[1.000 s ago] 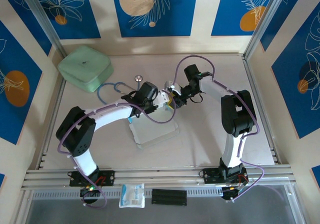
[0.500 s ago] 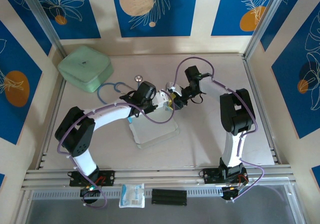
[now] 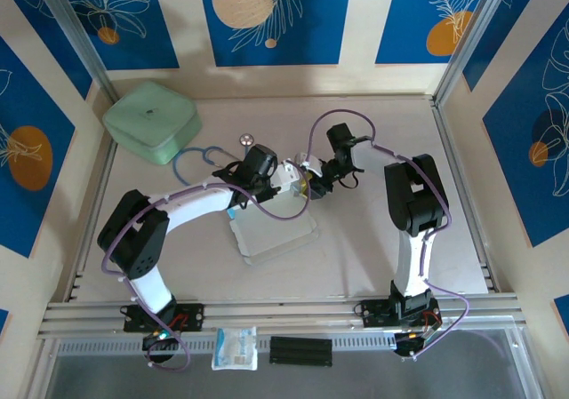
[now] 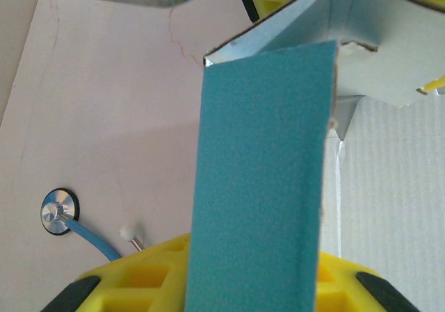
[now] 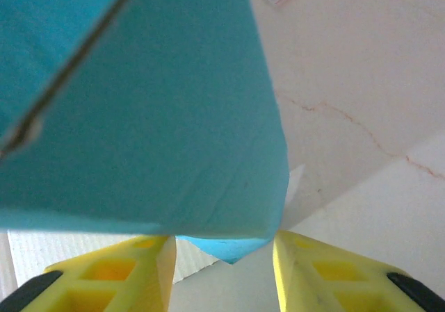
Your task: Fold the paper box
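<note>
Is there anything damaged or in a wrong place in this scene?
Thin reddish cracks run across the table top, which looks like surface damage. The paper box, held up with its flaps open, has a slightly rough edge on its teal panel. Nothing looks spilled.

A pale table [image 3: 356, 239] has a mint-green rounded square case [image 3: 151, 121] in its far left corner. Near the case lies a stethoscope [image 3: 246, 139] with a blue tube [image 3: 191, 157]. A pale cardboard panel of the paper box lies at the centre. A small clear packet [image 3: 236, 347] and a black strip [image 3: 300, 350] sit side by side on the near rail.
</note>
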Motion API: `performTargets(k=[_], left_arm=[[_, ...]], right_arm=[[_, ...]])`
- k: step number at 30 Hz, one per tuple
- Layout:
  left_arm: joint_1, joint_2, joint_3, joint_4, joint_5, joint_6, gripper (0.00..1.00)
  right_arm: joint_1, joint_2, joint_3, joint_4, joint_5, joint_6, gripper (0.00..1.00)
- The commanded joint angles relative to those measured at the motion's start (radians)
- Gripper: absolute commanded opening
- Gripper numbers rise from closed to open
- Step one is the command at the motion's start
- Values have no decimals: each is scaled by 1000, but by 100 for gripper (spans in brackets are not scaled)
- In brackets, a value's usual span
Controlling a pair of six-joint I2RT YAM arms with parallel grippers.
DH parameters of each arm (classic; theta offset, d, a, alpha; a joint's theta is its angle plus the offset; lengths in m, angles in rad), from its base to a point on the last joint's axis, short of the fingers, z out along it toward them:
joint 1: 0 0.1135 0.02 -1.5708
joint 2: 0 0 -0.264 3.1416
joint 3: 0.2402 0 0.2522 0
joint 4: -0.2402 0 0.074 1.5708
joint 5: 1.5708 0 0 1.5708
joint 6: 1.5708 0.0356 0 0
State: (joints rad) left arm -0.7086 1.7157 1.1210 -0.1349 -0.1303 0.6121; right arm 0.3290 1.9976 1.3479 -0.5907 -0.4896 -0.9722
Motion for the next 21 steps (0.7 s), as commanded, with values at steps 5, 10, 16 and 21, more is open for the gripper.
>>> performTargets(k=[5, 10, 16, 21], left_arm=[[5, 47, -26, -48, 96, 4, 25], [6, 52, -19, -52, 107, -5, 25], [5, 58, -9, -58, 109, -6, 25], [3, 47, -18, -51, 100, 5, 25]], right_arm=[[17, 6, 51, -31, -93, -17, 39], [22, -6, 88, -101, -123, -39, 38], [32, -20, 102, -112, -145, -41, 33], [49, -10, 114, -92, -97, -22, 29]])
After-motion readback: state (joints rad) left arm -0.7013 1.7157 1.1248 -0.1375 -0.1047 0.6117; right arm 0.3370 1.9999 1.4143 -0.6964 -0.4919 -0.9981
